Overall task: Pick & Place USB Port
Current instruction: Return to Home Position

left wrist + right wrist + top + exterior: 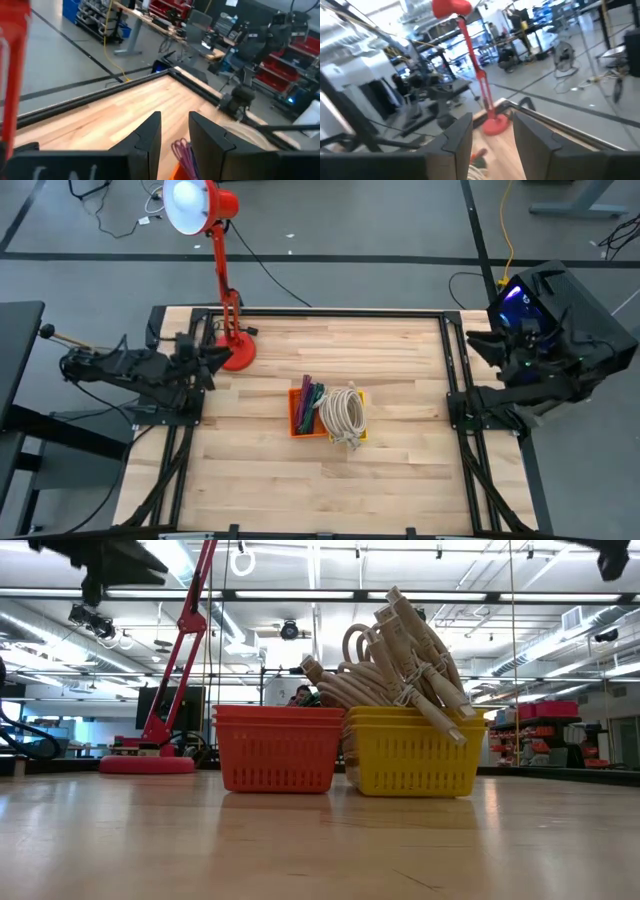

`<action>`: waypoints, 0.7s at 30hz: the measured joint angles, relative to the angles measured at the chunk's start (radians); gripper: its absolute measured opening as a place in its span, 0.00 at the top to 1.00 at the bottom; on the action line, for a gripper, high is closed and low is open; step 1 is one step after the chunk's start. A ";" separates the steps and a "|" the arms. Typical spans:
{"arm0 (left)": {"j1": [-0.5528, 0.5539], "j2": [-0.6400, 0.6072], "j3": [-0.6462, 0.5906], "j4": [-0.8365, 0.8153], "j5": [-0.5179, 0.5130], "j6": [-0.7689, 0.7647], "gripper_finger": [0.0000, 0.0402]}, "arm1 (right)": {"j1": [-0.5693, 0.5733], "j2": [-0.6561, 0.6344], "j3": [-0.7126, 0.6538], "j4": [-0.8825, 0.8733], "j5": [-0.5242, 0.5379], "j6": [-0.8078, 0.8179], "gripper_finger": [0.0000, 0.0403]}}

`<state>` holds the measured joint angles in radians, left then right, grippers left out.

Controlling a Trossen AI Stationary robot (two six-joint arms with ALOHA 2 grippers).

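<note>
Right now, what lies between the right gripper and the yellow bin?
In the high view, only the black frame rail and bare wooden table separate the right gripper from the yellow bin.

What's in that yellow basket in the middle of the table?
A bundle of coiled light brown cables fills the yellow basket and sticks up well above its rim. Anything beneath the coils, at the bottom, is hidden by them and by the basket's wall.

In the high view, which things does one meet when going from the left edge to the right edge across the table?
left arm → red lamp's base → orange bin → yellow bin holding light brown cables → right arm
</note>
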<state>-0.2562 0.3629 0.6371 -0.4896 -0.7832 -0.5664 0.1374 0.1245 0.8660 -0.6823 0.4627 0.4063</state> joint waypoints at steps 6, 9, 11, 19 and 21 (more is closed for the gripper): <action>0.000 -0.029 -0.167 0.075 0.077 -0.087 0.75 | 0.000 -0.112 -0.156 0.030 -0.010 0.004 0.64; 0.000 -0.038 -0.272 0.205 0.122 -0.134 0.77 | 0.000 -0.123 -0.238 0.137 -0.037 0.011 0.64; 0.000 -0.037 -0.342 0.335 0.133 -0.131 0.80 | 0.000 -0.122 -0.276 0.184 -0.046 -0.004 0.64; 0.002 -0.038 -0.538 0.726 0.107 -0.104 0.86 | 0.000 -0.124 -0.435 0.335 0.016 0.050 0.64; 0.002 -0.038 -0.566 0.764 0.095 -0.107 0.87 | 0.000 -0.124 -0.492 0.433 0.016 0.044 0.64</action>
<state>-0.2546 0.3252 0.0713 0.2746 -0.6885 -0.6731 0.1375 0.0006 0.3737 -0.2493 0.4791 0.4504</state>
